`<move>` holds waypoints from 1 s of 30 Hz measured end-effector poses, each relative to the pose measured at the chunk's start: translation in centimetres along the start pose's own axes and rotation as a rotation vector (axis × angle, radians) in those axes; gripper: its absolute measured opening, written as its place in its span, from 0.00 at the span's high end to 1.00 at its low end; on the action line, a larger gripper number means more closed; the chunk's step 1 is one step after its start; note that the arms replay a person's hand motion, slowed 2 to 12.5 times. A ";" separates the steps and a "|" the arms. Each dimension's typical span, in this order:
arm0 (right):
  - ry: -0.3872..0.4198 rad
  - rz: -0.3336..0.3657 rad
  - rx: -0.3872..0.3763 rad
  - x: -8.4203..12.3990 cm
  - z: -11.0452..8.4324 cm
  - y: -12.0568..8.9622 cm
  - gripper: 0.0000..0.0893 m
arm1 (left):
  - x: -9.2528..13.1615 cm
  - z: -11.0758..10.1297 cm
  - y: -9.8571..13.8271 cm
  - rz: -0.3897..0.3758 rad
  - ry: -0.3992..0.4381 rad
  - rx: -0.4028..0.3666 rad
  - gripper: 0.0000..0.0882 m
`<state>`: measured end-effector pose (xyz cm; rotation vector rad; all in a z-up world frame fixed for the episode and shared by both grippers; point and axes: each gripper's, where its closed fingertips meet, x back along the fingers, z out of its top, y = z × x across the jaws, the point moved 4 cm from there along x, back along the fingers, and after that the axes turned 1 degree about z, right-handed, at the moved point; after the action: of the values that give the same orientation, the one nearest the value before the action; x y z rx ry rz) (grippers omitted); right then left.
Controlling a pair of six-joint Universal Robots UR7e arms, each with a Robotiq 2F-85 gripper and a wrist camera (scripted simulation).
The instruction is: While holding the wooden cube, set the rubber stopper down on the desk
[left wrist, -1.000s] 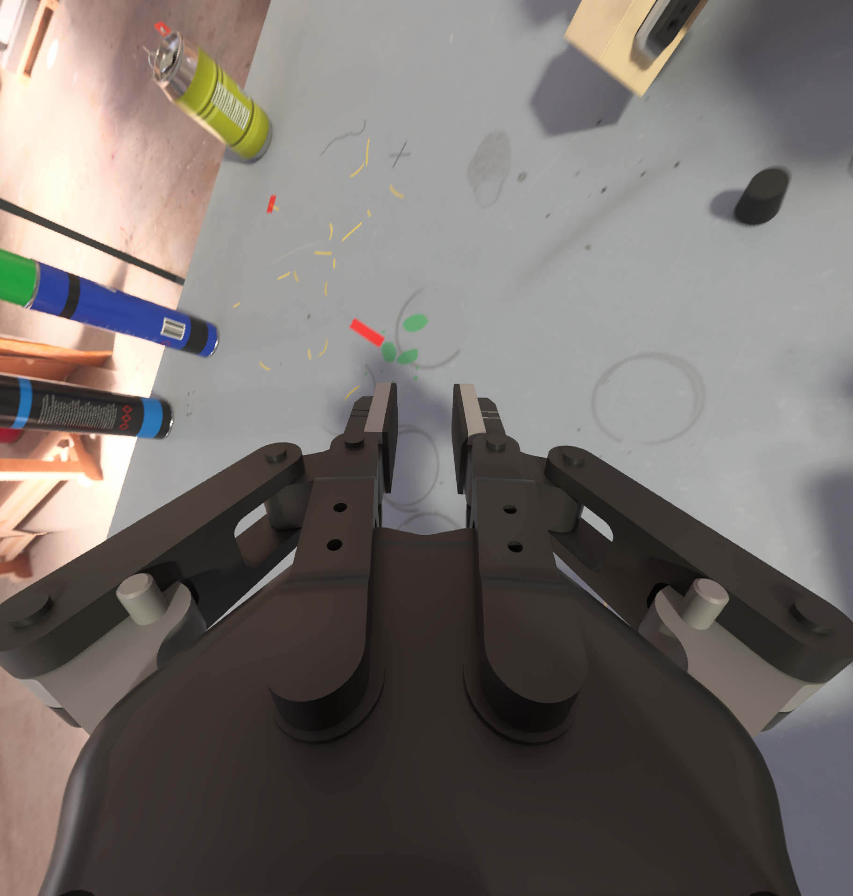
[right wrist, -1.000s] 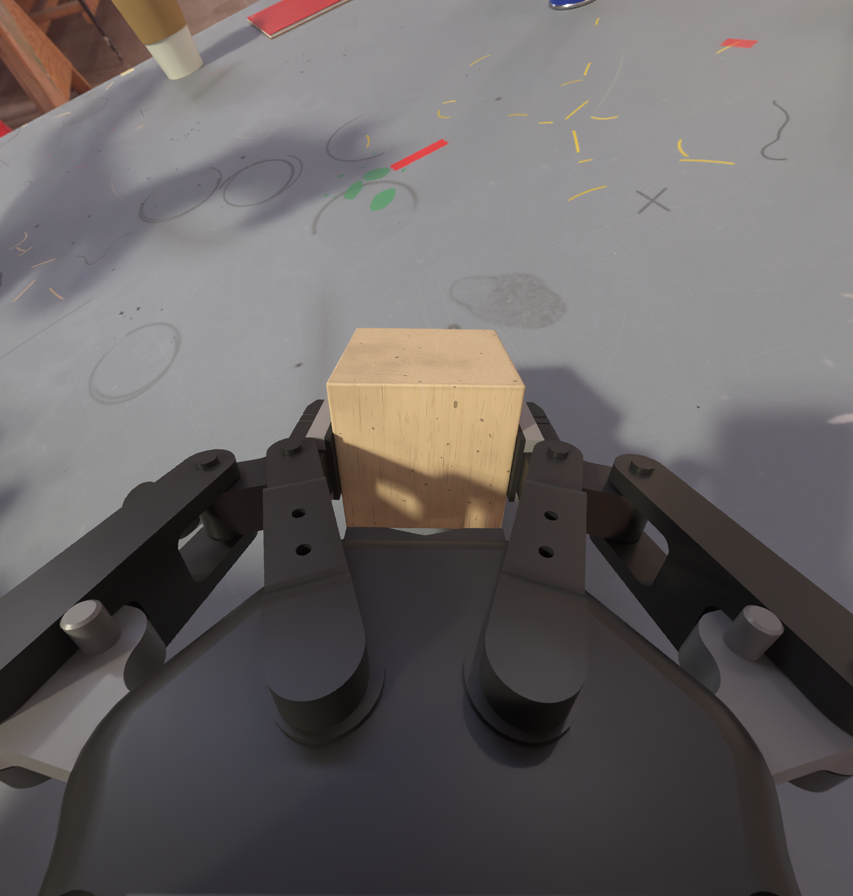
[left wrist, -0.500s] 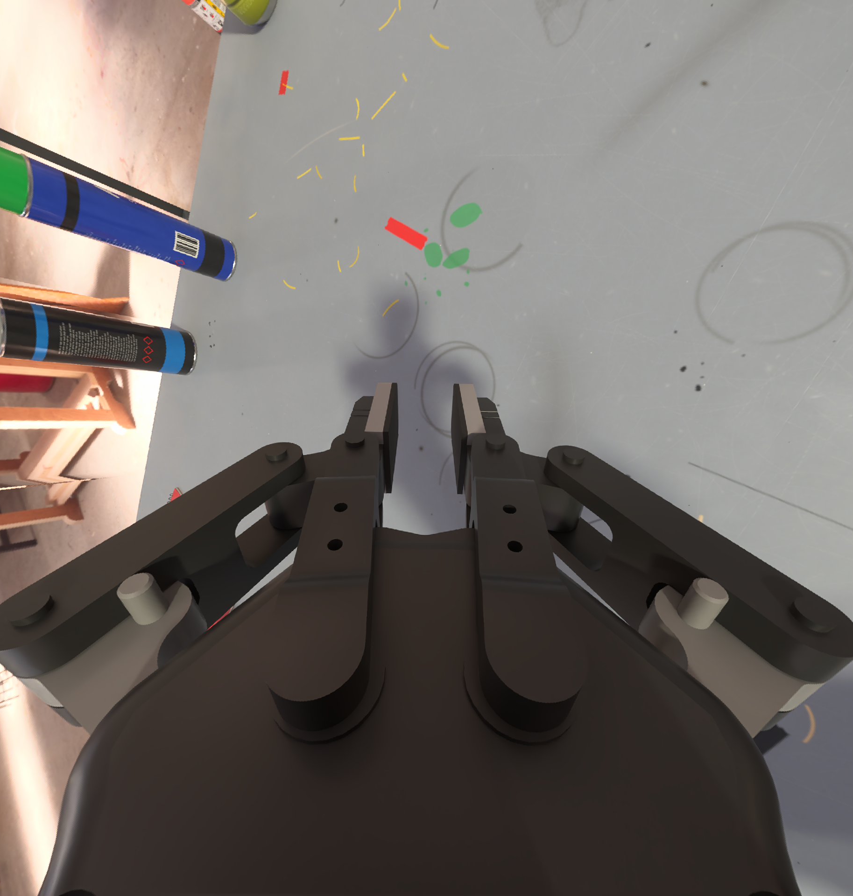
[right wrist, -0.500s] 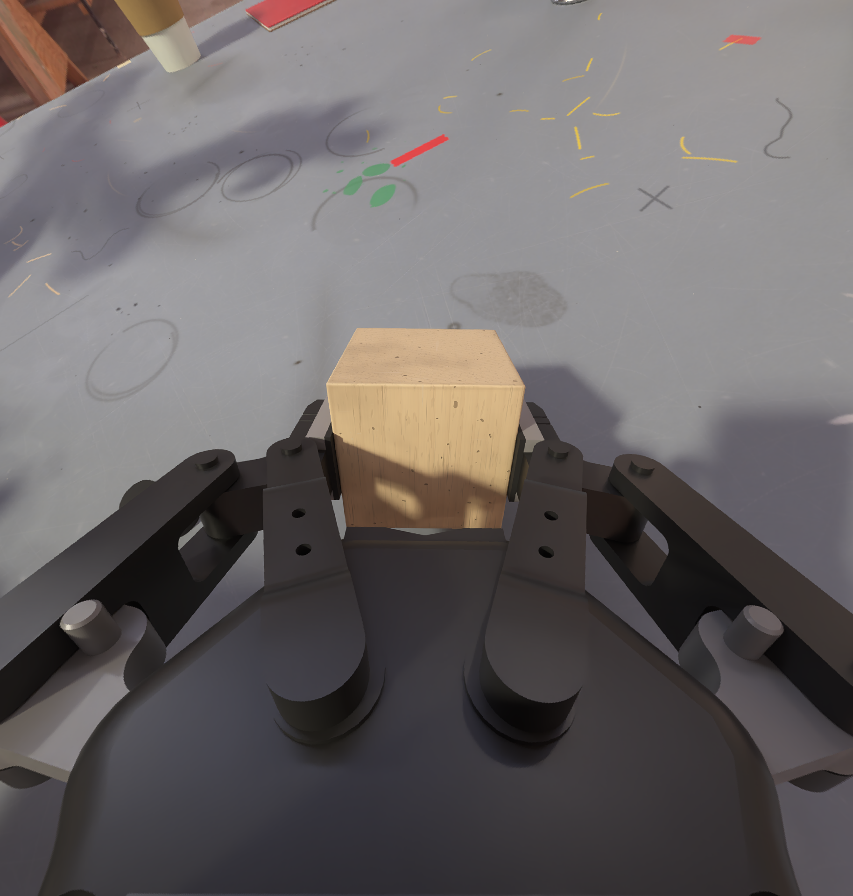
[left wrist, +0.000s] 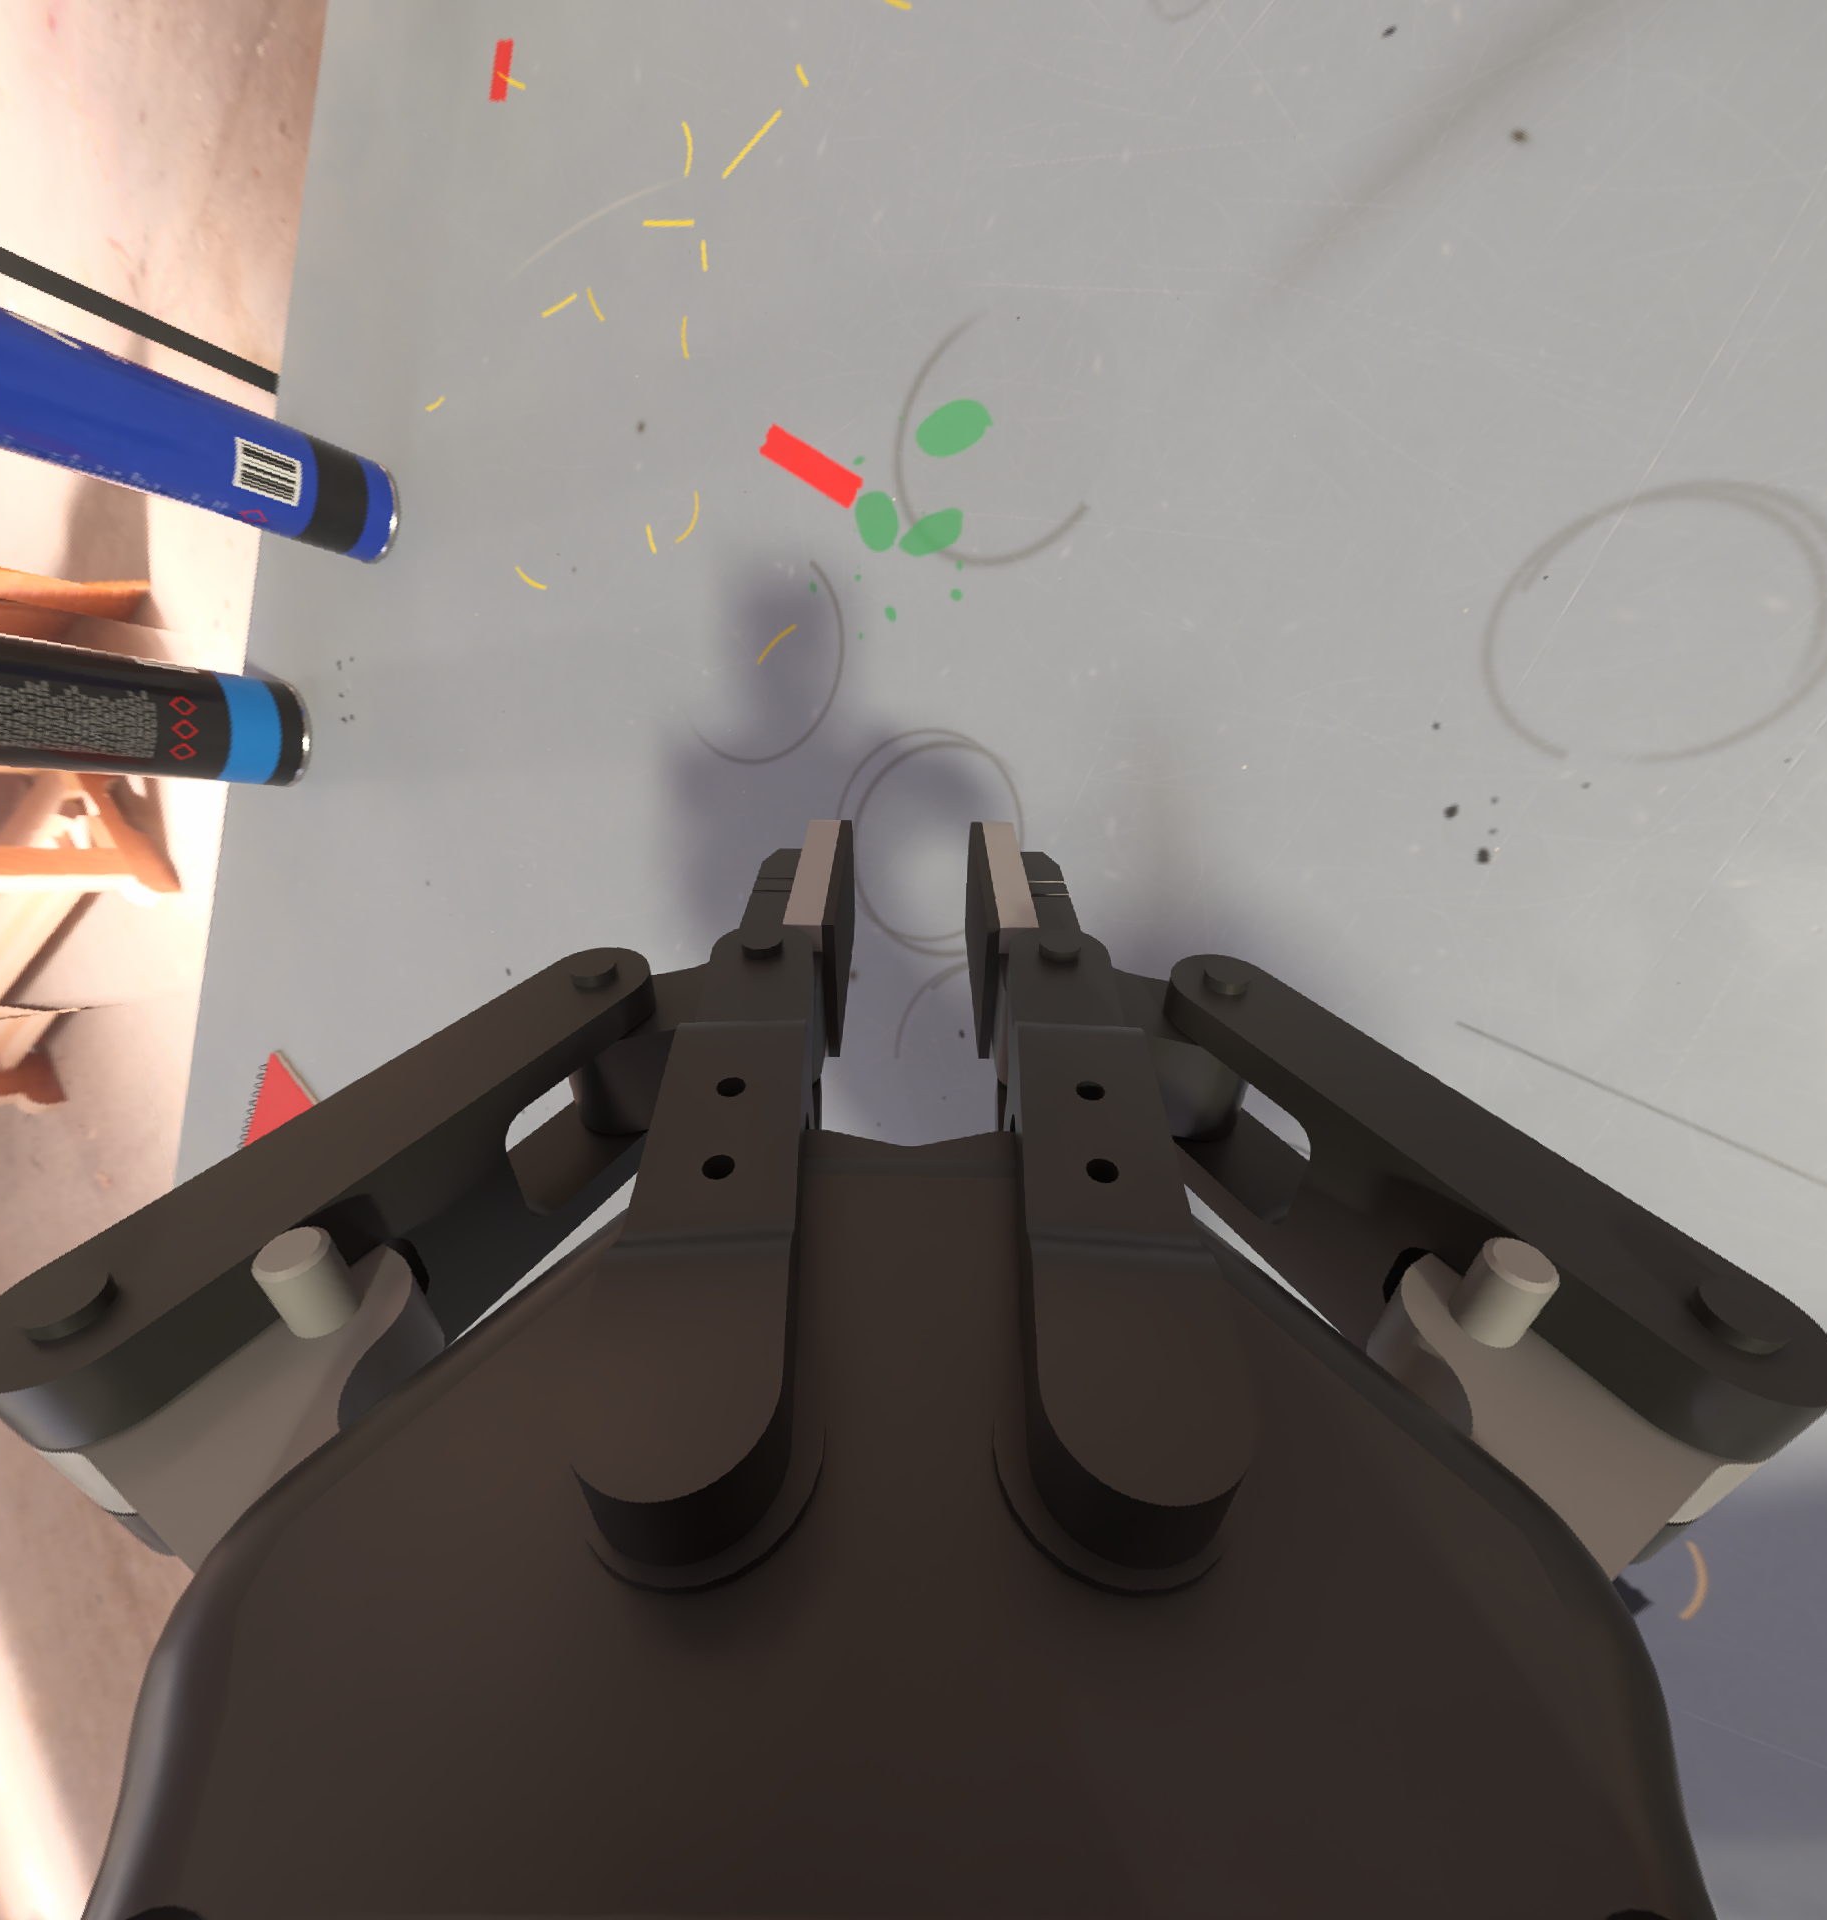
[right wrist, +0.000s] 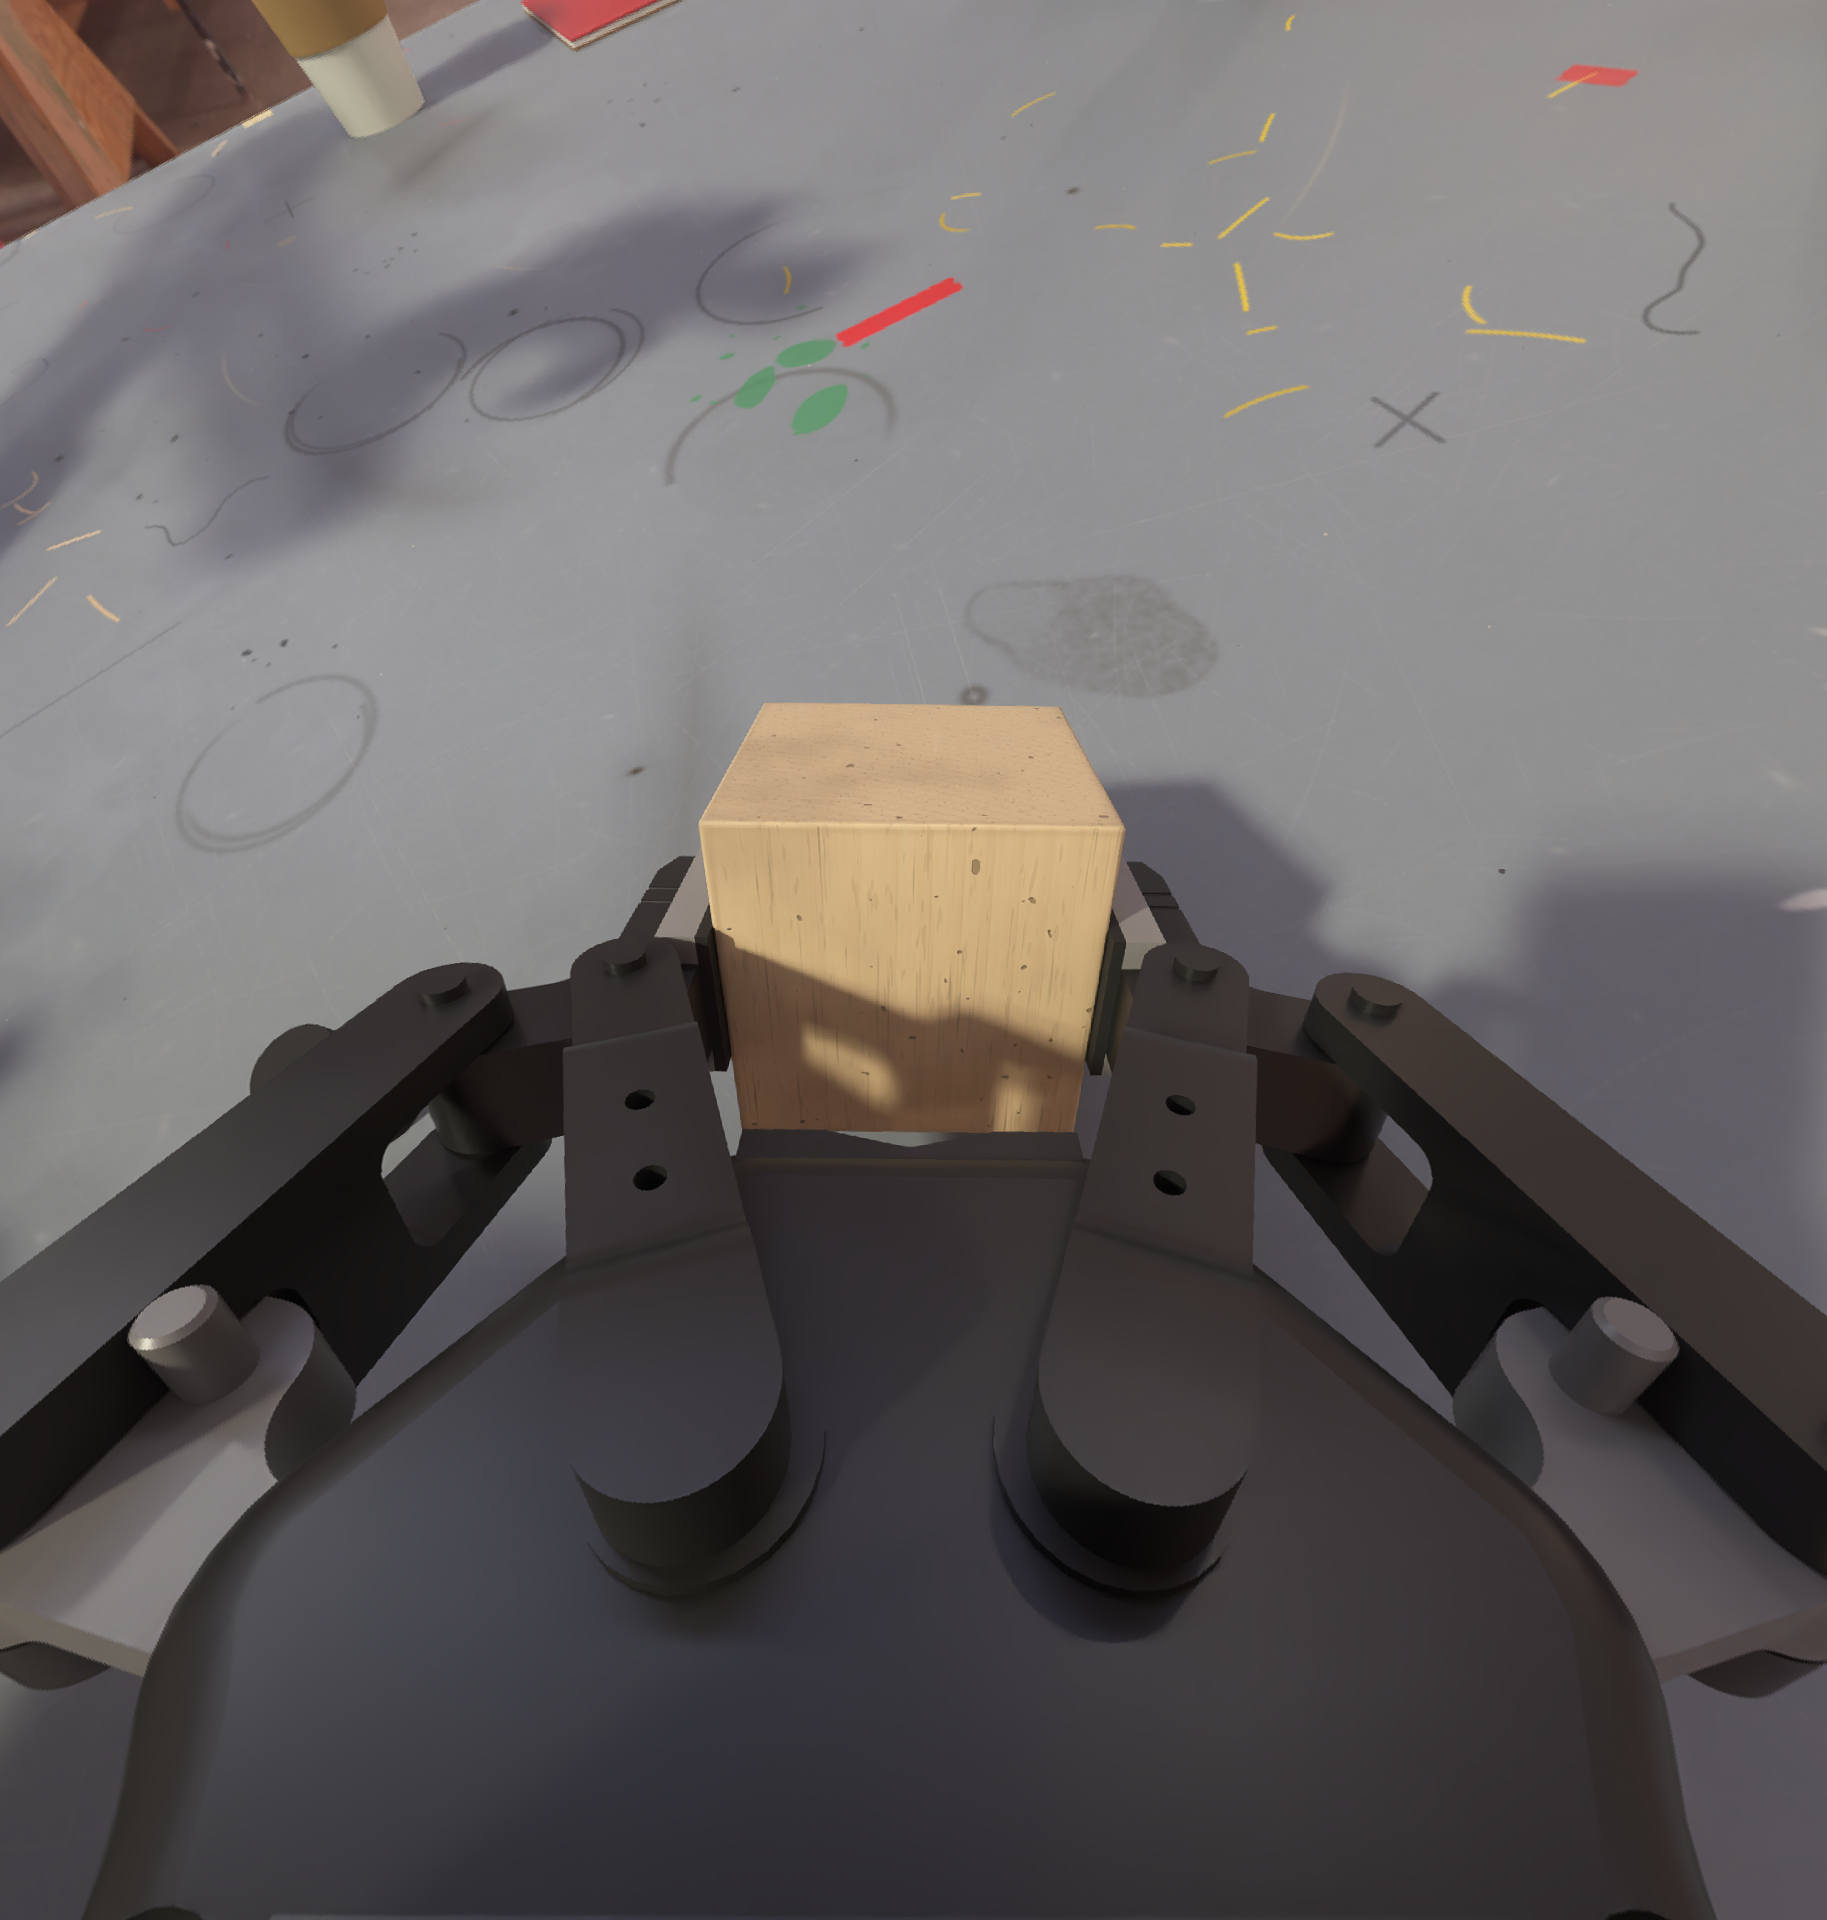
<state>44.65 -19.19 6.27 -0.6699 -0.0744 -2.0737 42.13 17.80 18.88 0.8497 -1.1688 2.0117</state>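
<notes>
I report from the left wrist view first. Along the left edge of the desk (left wrist: 1304, 312) two cans stand upright: a blue can (left wrist: 161, 436) and, nearer me, a black can with a blue band (left wrist: 140, 717). A red triangular scrap (left wrist: 277, 1091) sits at that same edge. My left gripper (left wrist: 909, 883) hangs over bare desk surface with its fingers parted by a narrow gap and nothing between them. Beyond it I note a red tape strip (left wrist: 810, 465) beside green paint blots (left wrist: 914, 499), with yellow flecks and ring stains scattered about.

In the right wrist view, a paper cup (right wrist: 353, 52) stands near the far left corner of the desk, with a red flat piece (right wrist: 597, 16) at the far edge to its right. My right gripper (right wrist: 911, 935) is closed on the wooden cube (right wrist: 909, 914), one pad pressed to each side face; the cube is upright and held clear above the surface.

I cannot find the rubber stopper in either view, so I cannot state its place
</notes>
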 end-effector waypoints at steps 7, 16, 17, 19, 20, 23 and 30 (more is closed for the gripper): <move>-0.003 0.001 0.001 0.0 0.0 0.0 0.43 | -1.4 0.7 0.3 -0.073 -0.039 0.082 0.74; -0.003 0.004 -0.001 0.0 0.0 0.0 0.43 | -3.5 0.8 0.4 -0.192 -0.117 0.274 0.68; -0.003 0.005 -0.001 0.0 0.0 0.0 0.43 | -3.6 0.9 0.5 -0.215 -0.117 0.299 0.68; -0.003 0.006 -0.002 0.0 0.0 0.0 0.43 | -3.9 1.1 0.6 -0.255 -0.115 0.348 0.68; -0.003 0.007 -0.003 0.0 0.0 0.0 0.43 | -4.1 1.2 0.5 -0.268 -0.114 0.369 0.68; -0.002 0.009 -0.004 0.0 0.0 0.0 0.43 | -4.6 1.2 0.3 -0.293 -0.115 0.418 0.69; 0.000 0.013 -0.006 0.0 0.0 0.0 0.43 | -5.7 0.7 -0.1 -0.308 -0.164 0.468 0.70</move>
<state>44.61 -19.20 6.28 -0.6722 -0.0632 -2.0619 45.68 16.00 14.68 1.3560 -0.5976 2.0053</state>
